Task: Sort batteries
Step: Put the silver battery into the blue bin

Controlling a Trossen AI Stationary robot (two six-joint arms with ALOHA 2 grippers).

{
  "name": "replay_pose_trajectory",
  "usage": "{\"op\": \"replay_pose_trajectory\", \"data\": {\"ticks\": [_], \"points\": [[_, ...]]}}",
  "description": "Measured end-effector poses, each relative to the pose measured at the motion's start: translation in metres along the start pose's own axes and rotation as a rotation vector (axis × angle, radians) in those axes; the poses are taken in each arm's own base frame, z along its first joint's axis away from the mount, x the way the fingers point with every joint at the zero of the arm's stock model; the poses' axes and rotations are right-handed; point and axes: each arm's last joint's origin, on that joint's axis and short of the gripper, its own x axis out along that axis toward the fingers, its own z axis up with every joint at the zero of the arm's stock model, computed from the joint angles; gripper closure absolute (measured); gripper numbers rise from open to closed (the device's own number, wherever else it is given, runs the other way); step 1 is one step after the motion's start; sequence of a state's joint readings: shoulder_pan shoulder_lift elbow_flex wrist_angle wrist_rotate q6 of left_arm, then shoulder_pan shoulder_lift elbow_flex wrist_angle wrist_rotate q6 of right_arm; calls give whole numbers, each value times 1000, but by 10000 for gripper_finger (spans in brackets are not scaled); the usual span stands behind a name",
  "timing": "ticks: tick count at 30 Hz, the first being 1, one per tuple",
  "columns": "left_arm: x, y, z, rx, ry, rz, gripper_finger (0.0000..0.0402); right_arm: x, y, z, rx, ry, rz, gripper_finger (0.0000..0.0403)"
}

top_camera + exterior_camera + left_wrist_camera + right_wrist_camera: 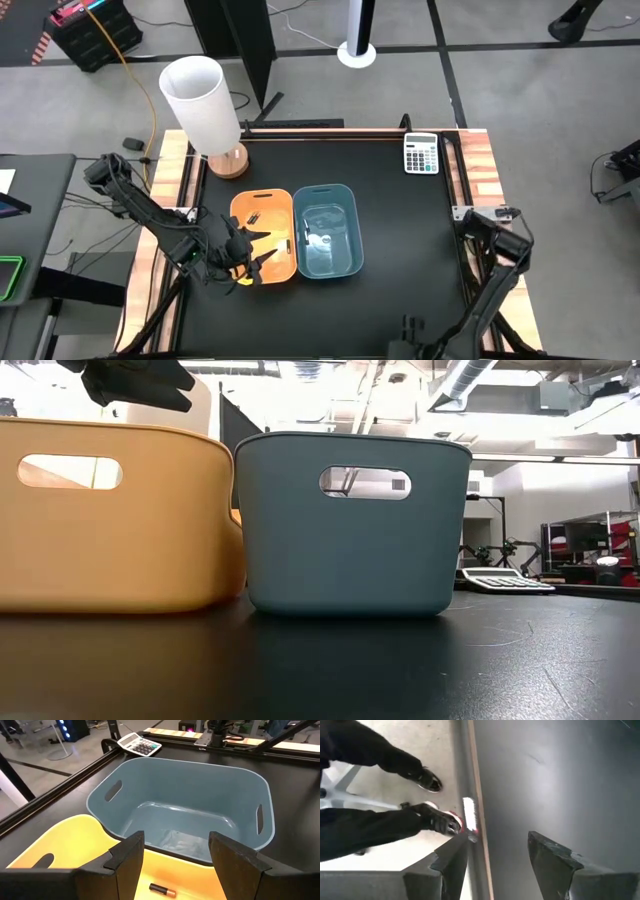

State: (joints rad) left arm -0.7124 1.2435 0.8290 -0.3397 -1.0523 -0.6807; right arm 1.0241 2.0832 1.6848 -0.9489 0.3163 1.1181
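Observation:
An orange bin (262, 222) and a blue bin (327, 230) stand side by side mid-table. My left gripper (252, 262) hovers open over the orange bin's near end, above its rim in the low view (135, 380). In the left wrist view its fingers (172, 862) stand apart and hold nothing. Below them a dark battery with a copper end (162, 890) lies on the orange bin's floor. Another dark battery (253, 217) lies farther back in that bin. The blue bin is empty. My right gripper (497, 862) waits open over the table's near edge.
A calculator (421, 154) lies at the far right corner. A white lamp on a wooden base (205, 110) stands at the far left corner. Bare black table (410, 260) lies right of the bins. A person's legs and shoes (427, 817) show on the floor beyond the table edge.

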Motion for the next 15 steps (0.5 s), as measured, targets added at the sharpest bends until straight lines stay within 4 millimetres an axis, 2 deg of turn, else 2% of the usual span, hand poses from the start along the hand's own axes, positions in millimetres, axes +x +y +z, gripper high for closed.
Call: {"op": "replay_pose_trajectory", "data": {"ticks": [8, 15], "points": [[0, 0, 0, -7, 0, 0, 185, 17, 22, 8, -90, 54, -106, 180], [0, 0, 0, -10, 0, 1, 185, 33, 33, 7, -111, 76, -141, 180]]}}
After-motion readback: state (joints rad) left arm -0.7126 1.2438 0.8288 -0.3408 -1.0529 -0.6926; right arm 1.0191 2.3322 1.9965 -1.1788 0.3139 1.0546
